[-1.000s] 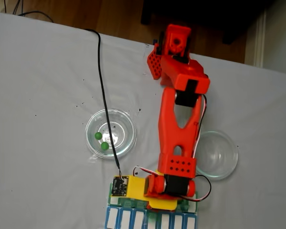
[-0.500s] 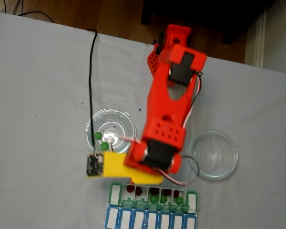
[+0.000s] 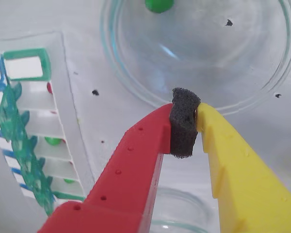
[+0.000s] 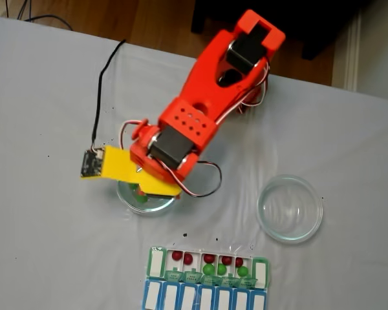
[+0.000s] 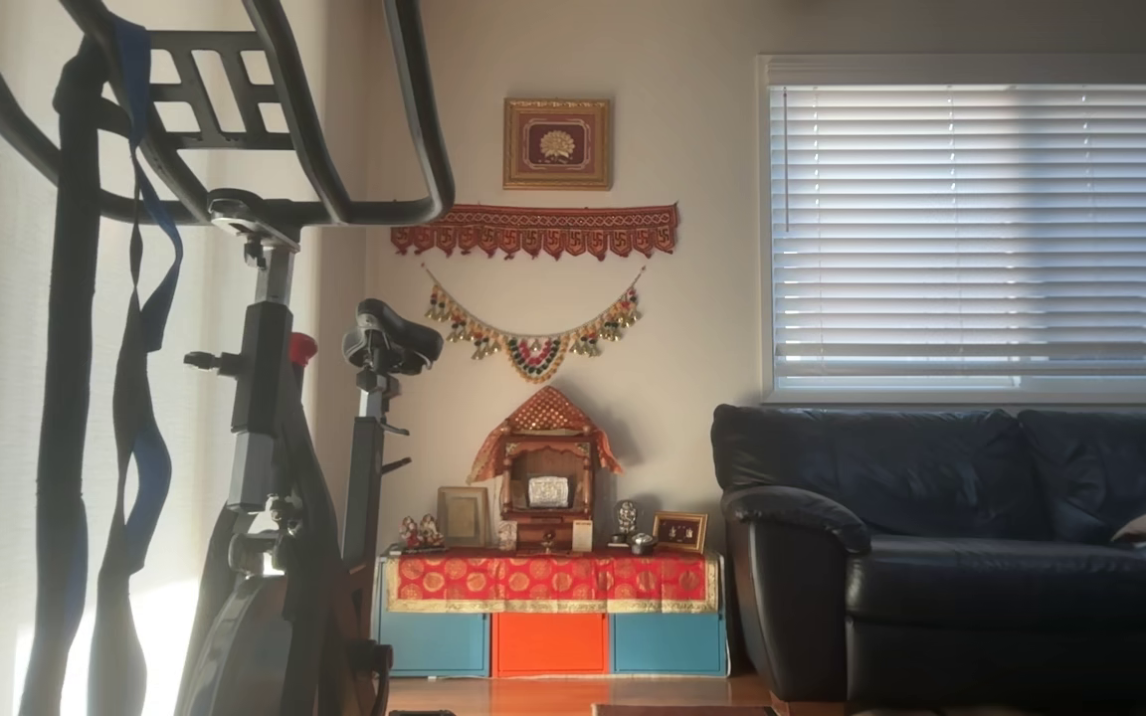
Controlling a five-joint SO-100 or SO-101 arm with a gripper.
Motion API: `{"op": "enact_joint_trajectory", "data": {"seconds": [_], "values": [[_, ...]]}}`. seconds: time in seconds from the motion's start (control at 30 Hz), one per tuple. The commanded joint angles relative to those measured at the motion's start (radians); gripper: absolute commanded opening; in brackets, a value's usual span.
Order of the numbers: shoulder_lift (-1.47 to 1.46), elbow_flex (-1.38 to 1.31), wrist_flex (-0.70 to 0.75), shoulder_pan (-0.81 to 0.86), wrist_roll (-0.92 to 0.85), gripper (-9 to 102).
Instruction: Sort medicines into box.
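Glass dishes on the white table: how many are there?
2. The right dish sits alone in the fixed view; the left dish lies partly beneath the pincer, a green ball inside it in the wrist view.

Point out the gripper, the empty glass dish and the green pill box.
gripper [image 3: 186, 128], wrist view, between fingertips.
empty glass dish [image 4: 313, 194], fixed view, rim.
green pill box [image 4: 156, 261], fixed view, left end lid.

Empty glass dish [image 4: 290, 208], blue-and-white organizer row [image 4: 204, 298], black sofa [image 5: 961, 547], exercise bike [image 5: 265, 398]
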Motion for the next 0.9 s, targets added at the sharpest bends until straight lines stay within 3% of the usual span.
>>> {"op": "enact_joint_trajectory", "data": {"seconds": [0.0, 0.17, 0.4, 0.67, 0.87], "values": [[0.067, 0.044, -0.048, 0.041, 0.041, 1], [0.181, 0.219, -0.198, 0.034, 0.101, 1], [0.138, 0.229, -0.288, 0.020, 0.270, 1], [0.144, 0.376, -0.514, -0.005, 0.377, 1], [0.147, 0.433, -0.568, -0.018, 0.385, 12]]}}
